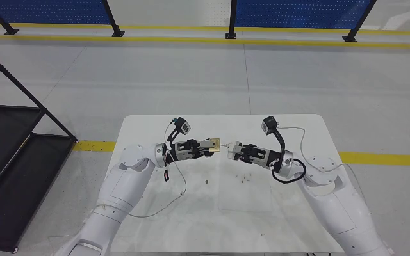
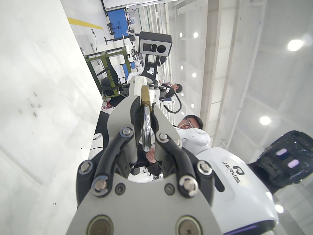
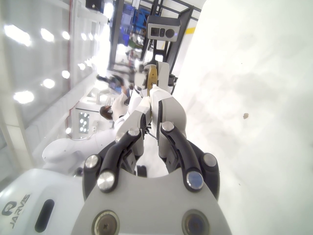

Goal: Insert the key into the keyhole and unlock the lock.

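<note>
Progress, as you can judge it here, sits at the insertion step. Both pick-ups are done, and the 2 arms meet tip to tip above the middle of the counter [image 1: 192, 211], slightly toward its far half.

Your left claw [image 2: 144, 108] is clamped on the padlock [image 2: 146, 96]. Its pads pinch the silver shackle [image 2: 146, 123], and the brass body sticks out past the fingertips, pointing right. In the top view that padlock [image 1: 216, 145] hangs clear of the counter.

Your right claw [image 3: 149, 103] is closed tight on the key [image 1: 225, 149], of which only a thin sliver reaches left toward the brass. From the right wrist view the padlock [image 3: 152, 78] stands directly ahead of the fingertips, close and roughly in line.

The key tip is at or just beside the lock's face. You cannot tell whether it has entered the keyhole, because the fingers hide that face. The shackle looks seated in the body, so the lock reads as shut.

What is left is seating the key fully, then the turn. A few dark specks [image 1: 243, 176] lie on the counter nearer to you.
</note>
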`<state>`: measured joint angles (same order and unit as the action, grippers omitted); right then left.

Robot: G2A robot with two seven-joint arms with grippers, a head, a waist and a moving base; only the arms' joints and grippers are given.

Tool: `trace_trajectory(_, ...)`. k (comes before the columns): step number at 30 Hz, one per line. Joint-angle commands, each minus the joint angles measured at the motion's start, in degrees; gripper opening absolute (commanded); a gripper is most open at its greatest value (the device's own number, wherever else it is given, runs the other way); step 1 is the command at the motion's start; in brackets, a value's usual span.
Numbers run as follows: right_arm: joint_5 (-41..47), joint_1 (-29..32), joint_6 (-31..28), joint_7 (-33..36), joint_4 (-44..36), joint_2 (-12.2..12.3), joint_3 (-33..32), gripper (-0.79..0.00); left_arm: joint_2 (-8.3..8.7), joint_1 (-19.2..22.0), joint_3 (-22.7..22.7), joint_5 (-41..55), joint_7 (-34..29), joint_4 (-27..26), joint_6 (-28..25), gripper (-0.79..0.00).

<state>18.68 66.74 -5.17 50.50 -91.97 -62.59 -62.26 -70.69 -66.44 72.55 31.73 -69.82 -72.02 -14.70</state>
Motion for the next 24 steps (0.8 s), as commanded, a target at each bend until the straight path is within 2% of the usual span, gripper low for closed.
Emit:
trace_trajectory(1, 0.15, 0.03, -0.25, -0.01, -0.06, 0.00, -0.21, -0.785, 0.00, 0.00, 0.00, 0.00, 0.00, 0.00, 0.00, -0.785)
trace_trajectory(10, -1.64, 2.39, -3.98, 1.47, -2.61, 1.06, -5.17, -0.785, 0.00, 0.00, 0.00, 0.00, 0.00, 0.00, 0.00, -0.785)
trace_trajectory(14, -12.17, 3.43, -12.95, 1.43, -6.12, 2.02, -8.42, -0.785, 0.00, 0.00, 0.00, 0.00, 0.00, 0.00, 0.00, -0.785)
trace_trajectory(24, -12.17, 3.43, -12.95, 1.43, -6.12, 2.02, -8.42, -0.785, 0.00, 0.00, 0.00, 0.00, 0.00, 0.00, 0.00, -0.785)
